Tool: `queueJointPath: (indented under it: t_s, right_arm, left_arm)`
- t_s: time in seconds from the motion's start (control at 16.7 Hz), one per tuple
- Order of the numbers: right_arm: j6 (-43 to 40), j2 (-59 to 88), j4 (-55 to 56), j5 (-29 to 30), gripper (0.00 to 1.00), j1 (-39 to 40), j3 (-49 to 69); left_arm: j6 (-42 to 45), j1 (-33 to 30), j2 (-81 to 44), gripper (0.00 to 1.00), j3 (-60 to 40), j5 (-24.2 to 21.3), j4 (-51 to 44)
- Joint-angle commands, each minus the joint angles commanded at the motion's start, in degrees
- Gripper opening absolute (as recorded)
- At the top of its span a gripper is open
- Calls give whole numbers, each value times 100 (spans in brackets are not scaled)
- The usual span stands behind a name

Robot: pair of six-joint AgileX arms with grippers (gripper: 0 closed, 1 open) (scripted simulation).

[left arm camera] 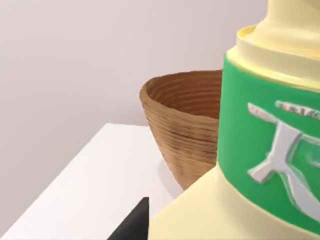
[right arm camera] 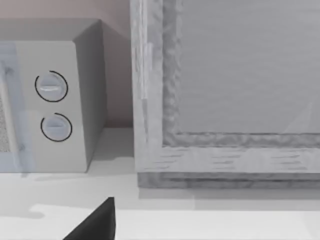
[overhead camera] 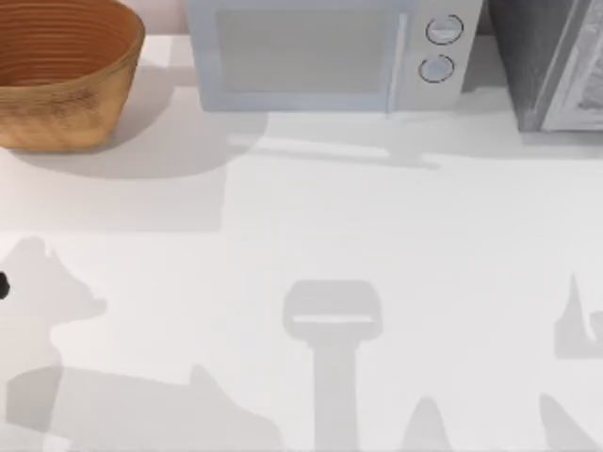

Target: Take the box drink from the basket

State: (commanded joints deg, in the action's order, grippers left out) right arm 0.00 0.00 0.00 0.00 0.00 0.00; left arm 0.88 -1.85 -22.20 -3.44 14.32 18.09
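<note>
round orange-brown woven wicker basket (overhead camera: 61,75) seen at the white bench's (overhead camera: 283,245) far left corner | pale-yellow container with a green printed band (left arm camera: 260,150) seen close in the left wrist view, in front of the basket | fingers' state on either arm cannot be told | grey microwave (overhead camera: 320,56) placed right of the basket

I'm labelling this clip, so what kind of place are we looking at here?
Likely a simulated kitchen counter: a microwave stands at the back of a white table, a wicker basket sits at its left, and a grey cabinet-like unit at its right.
</note>
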Motion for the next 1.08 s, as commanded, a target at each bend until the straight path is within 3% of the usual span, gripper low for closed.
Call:
queueJointPath:
  t_s: [0.72,1.08]
  right_arm:
    - [0,0,0,0,100,0,0]
    - [0,0,0,0,100,0,0]
  left_arm:
    - [45,-254,-2995,0,-599,2068,2649]
    - [66,-249,-3189,0,-583,2232,2795]
